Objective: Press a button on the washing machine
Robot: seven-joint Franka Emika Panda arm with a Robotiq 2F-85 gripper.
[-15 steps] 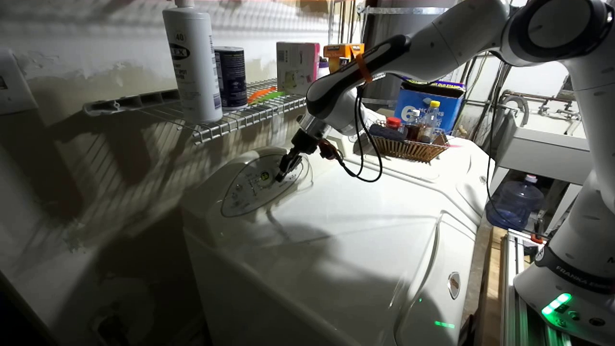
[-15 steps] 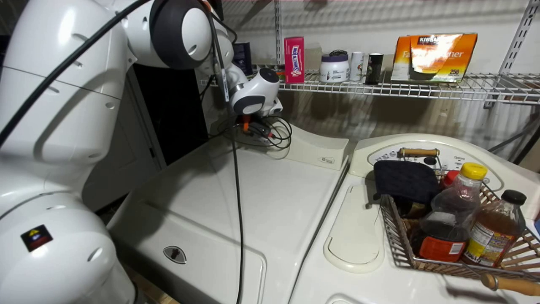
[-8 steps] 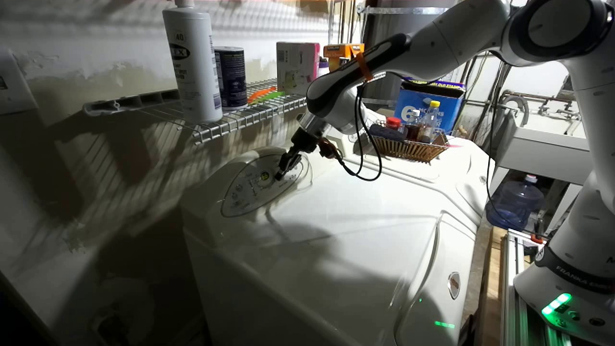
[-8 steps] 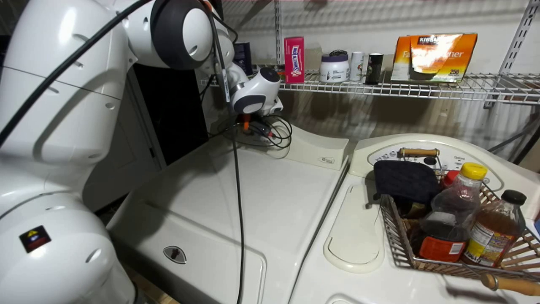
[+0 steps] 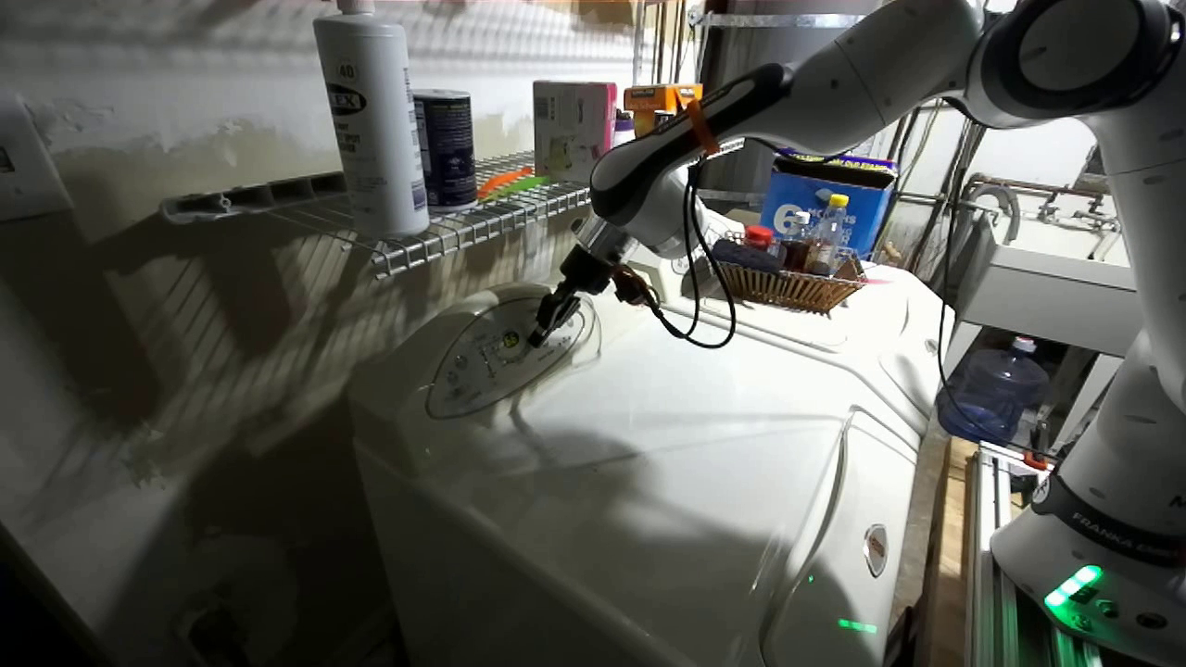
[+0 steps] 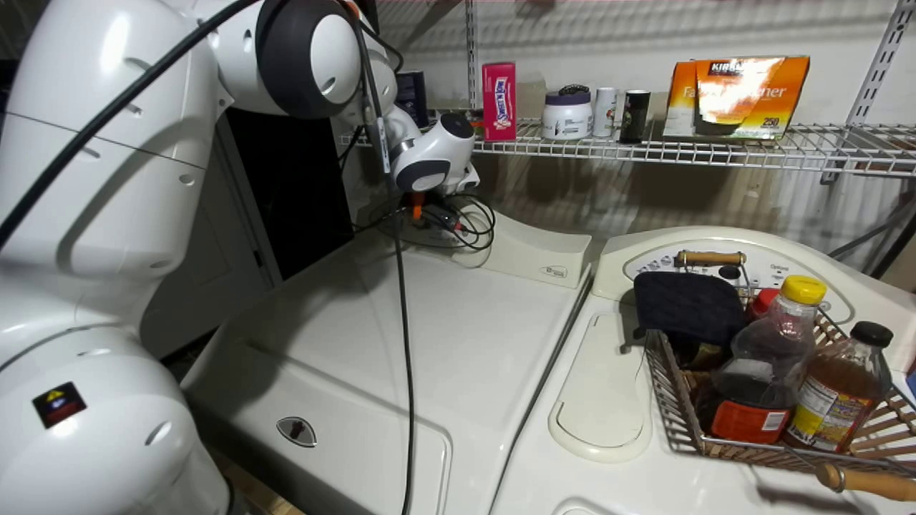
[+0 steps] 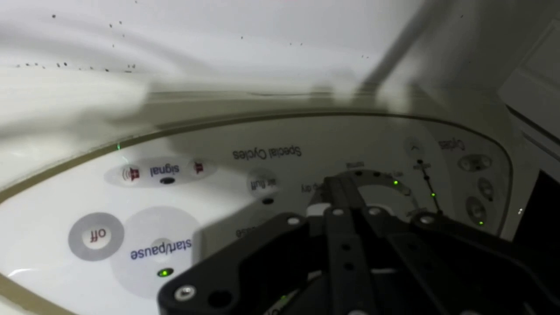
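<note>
The washing machine [image 5: 639, 472] stands near the wall [image 5: 241, 83], just beside a second white machine [image 6: 665, 486] which carries a basket [image 5: 788, 290]. Its oval control panel [image 7: 210, 192] is at the back of the top, and the robot's gripper [image 5: 537, 339] is there, pointing down to the middle part. The fingers [image 7: 337, 229] look pressed together, with nothing between them that I can see, so I think they serve as one poking tip. About the progress: the approach seems almost finished, because in an exterior view the tip appears at the panel or very near to it. Whether it touches, I cannot tell, and the button under it is hidden by the gripper itself. The start/pause button [image 7: 155, 251] has its small green light [image 7: 165, 272] on, and some other lights [image 7: 396, 182] on the panel glow too; this does not prove to me that the wanted press is done. This button and the off button [image 7: 96, 236] lie to the side, apart from the tip. In my judgement, what is left is one firm push, if it is not made yet, and then to lift the gripper away.
</note>
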